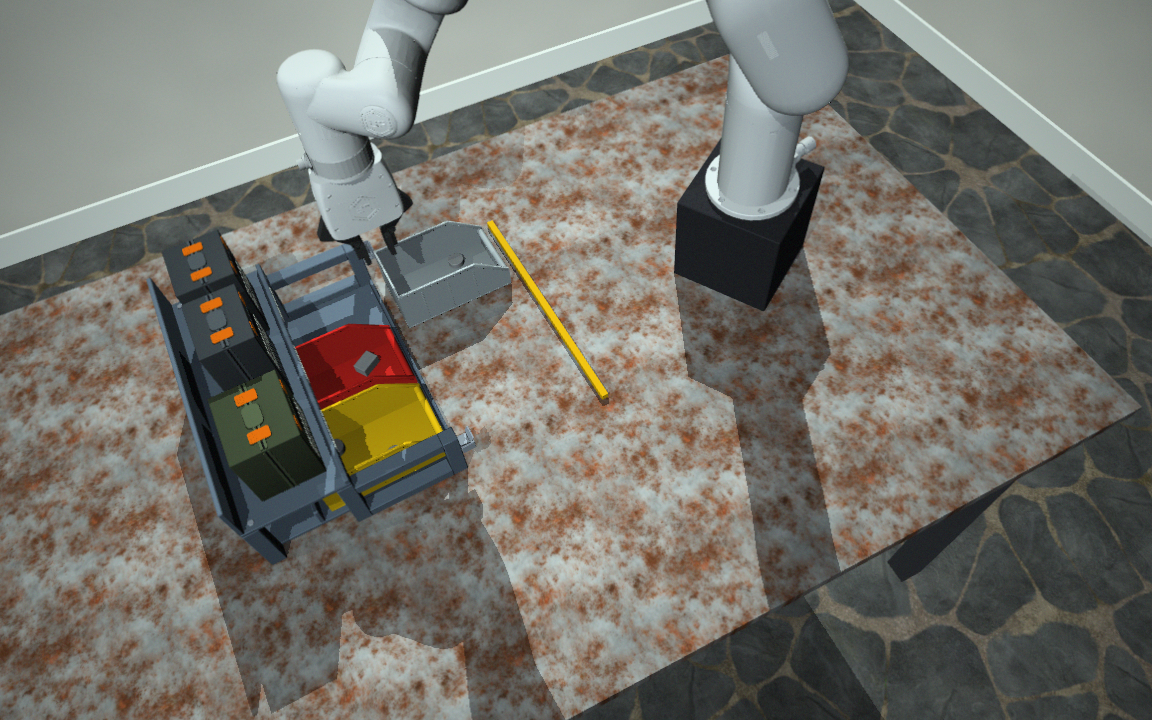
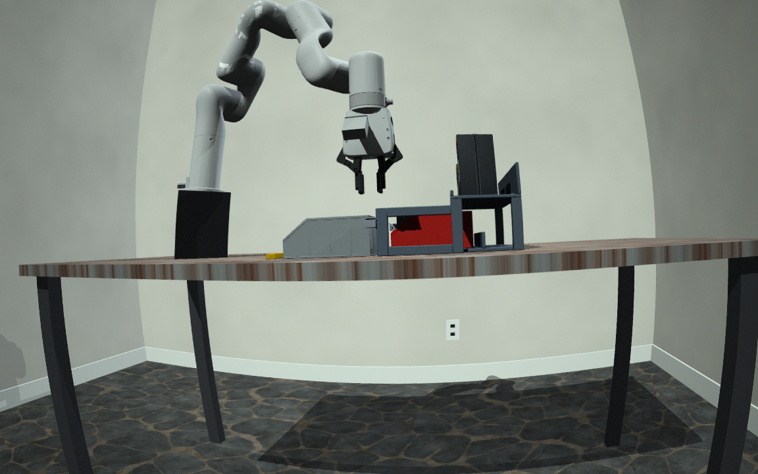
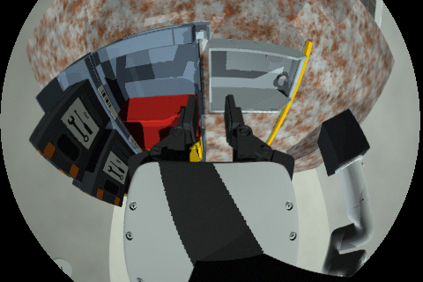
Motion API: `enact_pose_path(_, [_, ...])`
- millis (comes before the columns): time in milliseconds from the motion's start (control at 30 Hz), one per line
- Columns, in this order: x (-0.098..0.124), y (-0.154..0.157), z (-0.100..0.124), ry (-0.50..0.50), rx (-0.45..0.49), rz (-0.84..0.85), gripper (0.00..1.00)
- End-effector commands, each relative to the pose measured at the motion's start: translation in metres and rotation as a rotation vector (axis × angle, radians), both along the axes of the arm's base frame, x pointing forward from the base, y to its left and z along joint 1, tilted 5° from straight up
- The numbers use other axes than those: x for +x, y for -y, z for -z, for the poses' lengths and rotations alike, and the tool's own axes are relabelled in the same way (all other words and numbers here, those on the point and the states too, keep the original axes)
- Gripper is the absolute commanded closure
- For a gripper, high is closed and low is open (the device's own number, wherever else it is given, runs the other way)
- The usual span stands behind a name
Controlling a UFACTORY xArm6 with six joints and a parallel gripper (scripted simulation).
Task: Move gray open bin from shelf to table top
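The gray open bin [image 1: 450, 293] [image 2: 331, 238] [image 3: 247, 99] stands flat on the table top just in front of the shelf [image 1: 311, 264] [image 2: 414, 210] [image 3: 145, 46]. A round part [image 1: 456, 259] [image 3: 282, 80] lies in it. A narrow gap shows between bin and shelf in the wrist view. My gripper [image 1: 378, 256] [image 2: 370, 187] [image 3: 211, 105] is part open and empty, well above the bin's back edge. The red bin [image 1: 329, 358] [image 2: 423, 232] [image 3: 154, 106] and yellow bin [image 1: 401, 420] [image 3: 196, 152] sit level in the shelf, open fronts out.
A yellow bar [image 1: 553, 317] [image 2: 274, 255] lies close to the gray bin's front; whether they touch is unclear. Dark cases [image 1: 235, 335] [image 2: 476, 164] [image 3: 79, 128] and a green case [image 1: 271, 456] stand on the shelf's upper deck. The robot's black base block [image 1: 723, 241] stands beyond the bar.
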State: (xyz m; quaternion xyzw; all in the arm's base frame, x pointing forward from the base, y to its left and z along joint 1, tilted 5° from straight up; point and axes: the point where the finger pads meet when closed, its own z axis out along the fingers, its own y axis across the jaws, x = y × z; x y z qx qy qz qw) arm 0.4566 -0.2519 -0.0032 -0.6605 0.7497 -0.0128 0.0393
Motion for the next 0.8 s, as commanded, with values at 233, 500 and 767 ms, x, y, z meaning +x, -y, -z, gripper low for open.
enact_pose_path(233, [0.0018,0.0011,-0.0016,0.005,-0.003,0.000,0.67])
enact_pose_path(500, [0.0019,0.0010,0.0009,0.005,-0.003,0.000,0.67])
enact_pose_path(767, [0.0019,0.0010,0.0009,0.005,-0.003,0.000,0.67])
